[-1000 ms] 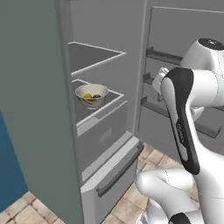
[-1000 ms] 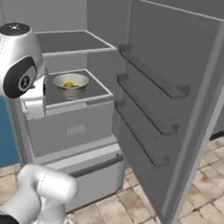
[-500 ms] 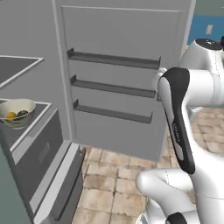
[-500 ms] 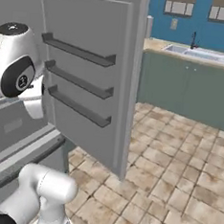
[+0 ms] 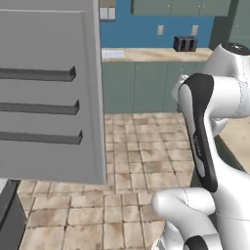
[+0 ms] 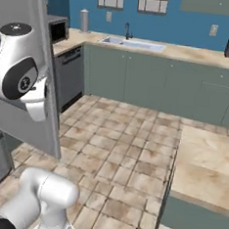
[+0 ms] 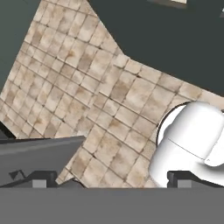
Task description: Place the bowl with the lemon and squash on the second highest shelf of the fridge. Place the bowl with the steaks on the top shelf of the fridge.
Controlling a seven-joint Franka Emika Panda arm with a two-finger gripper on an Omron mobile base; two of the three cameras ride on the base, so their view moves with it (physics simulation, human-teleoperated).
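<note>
Neither bowl was in sight, so I could not tell where the steak bowl stood. The fridge door (image 5: pixel 49 93) hung open beside me, its three door racks (image 5: pixel 39 74) bare. My tool (image 7: pixel 111 179) was spread wide and empty, pointing down at the tiled floor (image 7: pixel 87 87). Ahead ran the desk (image 6: pixel 156 47) with a sink (image 6: pixel 120 40) and a toaster (image 5: pixel 185 44). Judgement: I was in transit towards the second bowl. To do this well, keep the arm tucked clear of the door, find the bowl before reaching, and approach level.
</note>
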